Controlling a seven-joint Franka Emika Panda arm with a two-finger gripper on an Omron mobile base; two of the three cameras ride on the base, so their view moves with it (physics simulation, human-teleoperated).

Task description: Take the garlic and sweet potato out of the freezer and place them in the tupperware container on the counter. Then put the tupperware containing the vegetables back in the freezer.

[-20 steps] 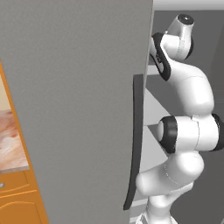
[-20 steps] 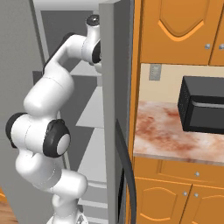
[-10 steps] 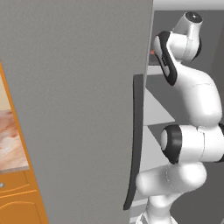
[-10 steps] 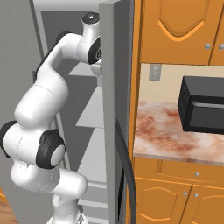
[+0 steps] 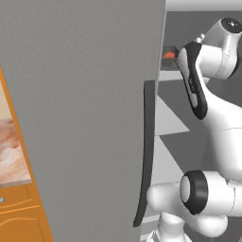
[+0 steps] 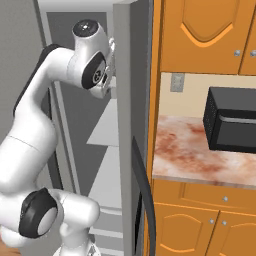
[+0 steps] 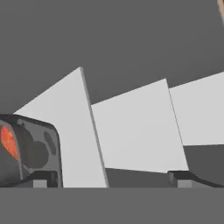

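The end effector [image 7: 109,177] is released inside the freezer [image 5: 85,108], just beside the tupperware container [image 7: 37,148] holding the sweet potato [image 7: 8,141].

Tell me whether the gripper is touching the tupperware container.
Cannot tell. In the hand view the tupperware container sits right by the left fingertip of the open gripper.

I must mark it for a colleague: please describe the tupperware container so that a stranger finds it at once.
Start at the tall grey freezer with its door swung open. On a pale inner shelf sits the tupperware container, a dark grey tub holding the orange-red sweet potato. Nothing else there is dark with orange inside.
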